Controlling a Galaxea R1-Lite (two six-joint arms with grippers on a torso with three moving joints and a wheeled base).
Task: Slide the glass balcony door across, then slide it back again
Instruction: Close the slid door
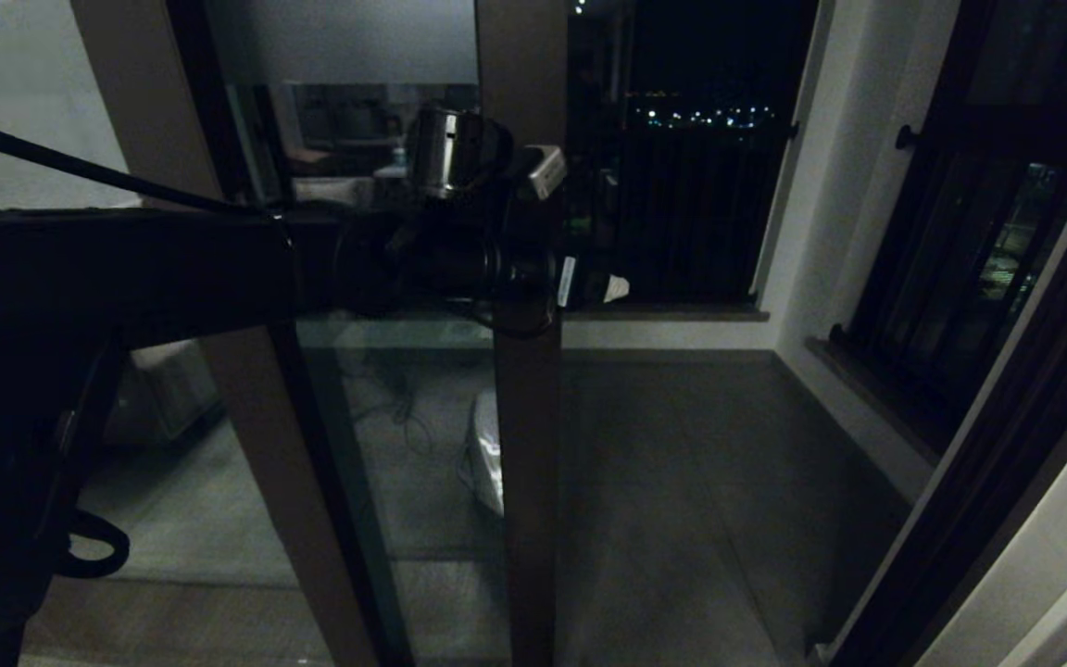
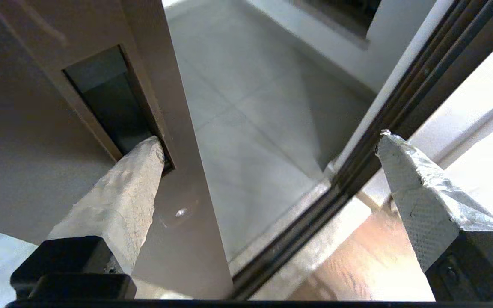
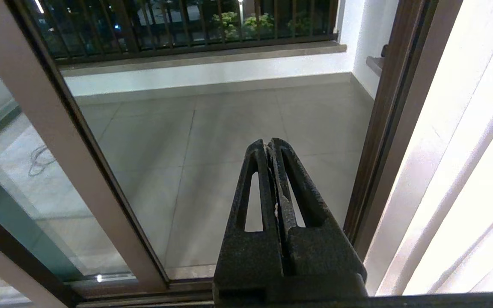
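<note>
Fingertips spread wide, the left end effector [image 2: 268,141] is hooking one padded finger [image 2: 122,192] into the recessed handle [image 2: 109,102] of the glass balcony door [image 1: 524,417], standing partway across the opening. The right end effector [image 3: 270,145] is hanging clenched, grasping nothing, before the balcony floor [image 3: 229,119]

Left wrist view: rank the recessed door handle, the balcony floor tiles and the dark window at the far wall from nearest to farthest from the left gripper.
1. Recessed handle in the glass balcony door stile: one fingertip of the open left gripper sits at its lower end.
2. Balcony floor tiles: beyond the stile edge, through the opening.
3. Dark window: across the floor, at the far wall.
</note>
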